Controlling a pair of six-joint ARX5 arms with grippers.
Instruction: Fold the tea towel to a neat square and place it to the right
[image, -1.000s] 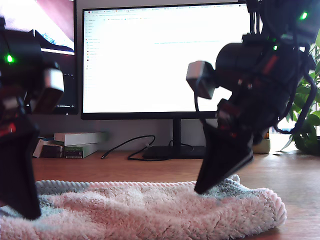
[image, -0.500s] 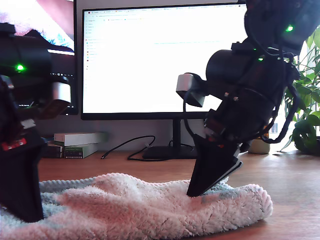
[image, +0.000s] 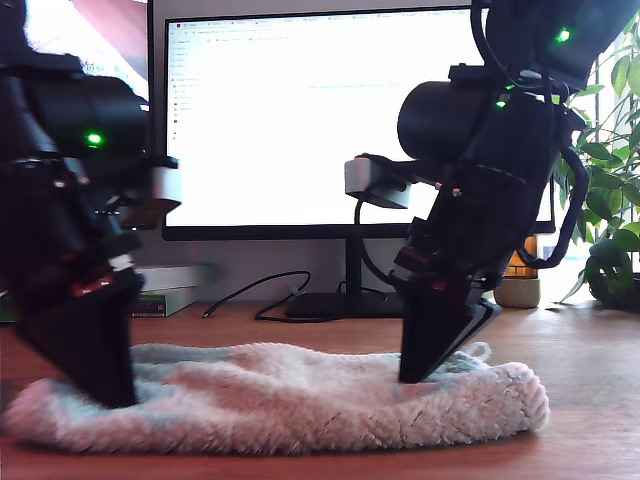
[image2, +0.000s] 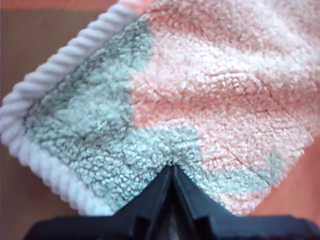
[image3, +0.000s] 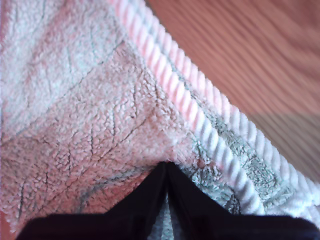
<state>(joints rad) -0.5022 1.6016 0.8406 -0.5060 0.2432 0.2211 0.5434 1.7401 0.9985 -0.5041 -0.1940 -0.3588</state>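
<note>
The tea towel (image: 300, 400) lies bunched in a long low heap on the wooden table, fluffy pink with pale blue-green patches. My first gripper (image: 112, 398) stands at the towel's end on the exterior view's left. In the first wrist view the first gripper (image2: 172, 170) is shut on a blue-green patch of the towel (image2: 200, 100) near a corded white corner. My second gripper (image: 415, 375) pinches the towel towards the exterior view's right. The second gripper (image3: 165, 167) is shut on the pink pile (image3: 75, 125) just inside the corded edge (image3: 200, 115).
Behind the towel stand a lit monitor (image: 320, 120), a black cable (image: 260, 295) and stacked boxes (image: 165, 285). A leafy plant (image: 610, 230) and a small pot (image: 520, 290) sit at the exterior view's right. Bare wooden table (image: 590, 350) shows beside the towel there.
Both arms have shifted; the first one moved towards the exterior view's right, drawing the towel's end with it. The raised hump in the middle has flattened into a lower heap.
</note>
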